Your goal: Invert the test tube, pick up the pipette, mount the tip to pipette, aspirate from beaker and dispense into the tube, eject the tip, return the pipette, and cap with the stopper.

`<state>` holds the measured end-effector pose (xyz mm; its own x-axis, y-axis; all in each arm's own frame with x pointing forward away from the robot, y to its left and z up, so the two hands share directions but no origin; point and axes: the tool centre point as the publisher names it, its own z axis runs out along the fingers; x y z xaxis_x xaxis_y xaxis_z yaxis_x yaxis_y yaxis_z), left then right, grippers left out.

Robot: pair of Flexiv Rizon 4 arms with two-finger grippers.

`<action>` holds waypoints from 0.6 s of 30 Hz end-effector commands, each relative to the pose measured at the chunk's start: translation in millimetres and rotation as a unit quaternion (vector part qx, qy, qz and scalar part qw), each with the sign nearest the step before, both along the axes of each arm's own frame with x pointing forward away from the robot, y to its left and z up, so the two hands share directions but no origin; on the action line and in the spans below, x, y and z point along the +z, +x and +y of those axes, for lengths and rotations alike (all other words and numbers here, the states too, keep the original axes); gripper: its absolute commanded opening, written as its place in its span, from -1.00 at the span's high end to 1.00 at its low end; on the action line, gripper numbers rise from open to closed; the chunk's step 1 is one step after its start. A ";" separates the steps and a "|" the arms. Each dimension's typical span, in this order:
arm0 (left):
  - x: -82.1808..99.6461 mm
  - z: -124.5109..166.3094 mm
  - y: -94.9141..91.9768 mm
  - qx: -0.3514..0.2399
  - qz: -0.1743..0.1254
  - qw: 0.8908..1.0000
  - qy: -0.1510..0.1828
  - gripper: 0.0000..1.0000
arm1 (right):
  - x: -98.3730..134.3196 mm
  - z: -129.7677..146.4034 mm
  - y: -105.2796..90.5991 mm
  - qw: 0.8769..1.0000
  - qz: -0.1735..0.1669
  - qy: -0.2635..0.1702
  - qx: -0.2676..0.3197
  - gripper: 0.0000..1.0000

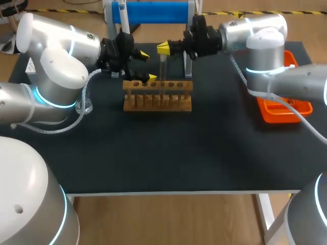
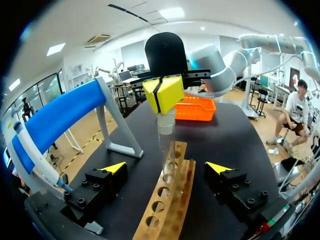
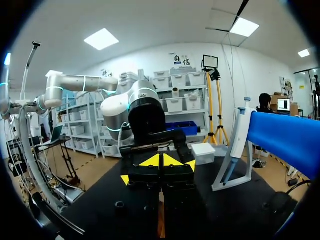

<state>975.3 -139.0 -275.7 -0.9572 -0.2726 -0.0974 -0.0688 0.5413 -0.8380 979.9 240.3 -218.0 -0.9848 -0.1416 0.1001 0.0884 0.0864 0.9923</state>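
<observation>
A clear test tube (image 1: 163, 74) stands upright with its lower end in the wooden rack (image 1: 157, 97). My right gripper (image 1: 163, 48) is shut and empty at the tube's top end. In the left wrist view the right gripper's yellow tips (image 2: 163, 93) meet over the tube's top above the rack (image 2: 167, 205). My left gripper (image 1: 147, 66) is open, one finger on each side of the tube and apart from it (image 2: 165, 167). The right wrist view shows its own gripper (image 3: 160, 161) closed; the tube is hidden beneath. The blue pipette (image 1: 150, 11) hangs on its stand behind the rack.
A small glass beaker (image 1: 84, 106) sits left of the rack near my left arm. An orange basket (image 1: 284, 109) lies at the table's right edge. The pipette stand's legs (image 2: 120, 135) are close behind the rack.
</observation>
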 end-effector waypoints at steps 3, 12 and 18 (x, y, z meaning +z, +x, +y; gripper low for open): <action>-1.3 0.6 0.4 -0.001 -0.001 1.000 -0.002 -1.00 | -8.5 -0.9 -3.0 1.000 0.001 -0.007 0.000 1.00; -1.3 0.6 0.4 -0.001 -0.001 1.000 -0.002 -1.00 | -20.4 -1.0 -4.4 0.999 -0.007 -0.032 -0.003 1.00; -1.3 0.6 0.4 -0.001 -0.001 1.000 -0.002 -1.00 | -26.7 -0.7 -5.1 0.999 -0.008 -0.041 -0.003 1.00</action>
